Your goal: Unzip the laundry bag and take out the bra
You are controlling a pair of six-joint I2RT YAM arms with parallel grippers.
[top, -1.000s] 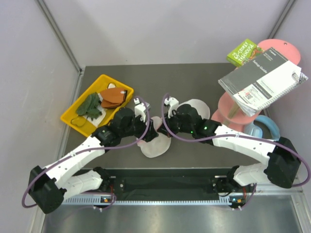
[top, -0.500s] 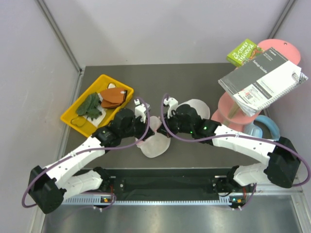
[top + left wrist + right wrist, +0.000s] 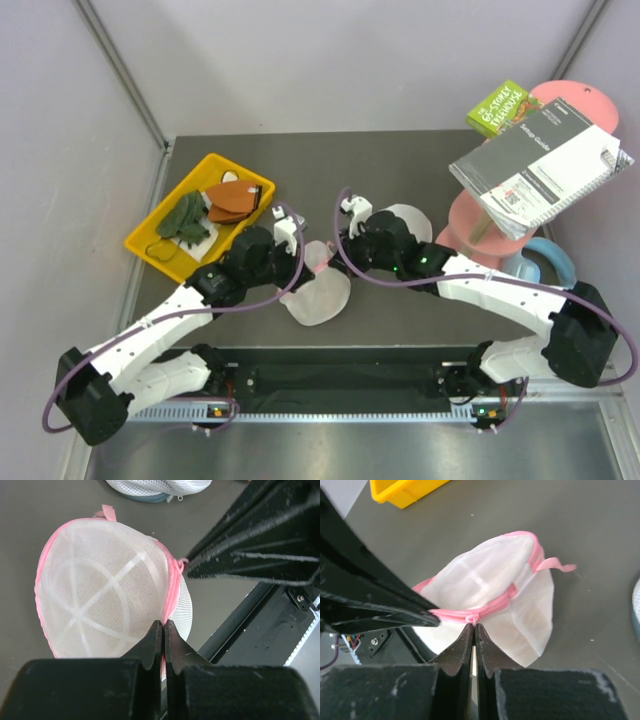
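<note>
The laundry bag (image 3: 322, 292), a white mesh dome with a pink rim, lies on the table between both arms. In the left wrist view my left gripper (image 3: 164, 623) is shut on the pink zipper edge of the laundry bag (image 3: 100, 590). In the right wrist view my right gripper (image 3: 473, 625) is shut on the small pink zipper pull at the rim of the laundry bag (image 3: 490, 587). From above, the left gripper (image 3: 302, 266) and right gripper (image 3: 338, 262) meet over the bag's far side. The bra is hidden.
A yellow tray (image 3: 165, 198) at the back left holds reddish-brown pieces and a dark green cloth. A plain white mesh dome (image 3: 412, 220) lies behind the right wrist. At the right stand a pink rack (image 3: 470, 235) with a booklet (image 3: 540, 165) and a green book (image 3: 502, 106).
My left gripper has shut onto the bag's pink zipper edge. The bag has shifted slightly. The right gripper has stayed shut on the zipper pull.
</note>
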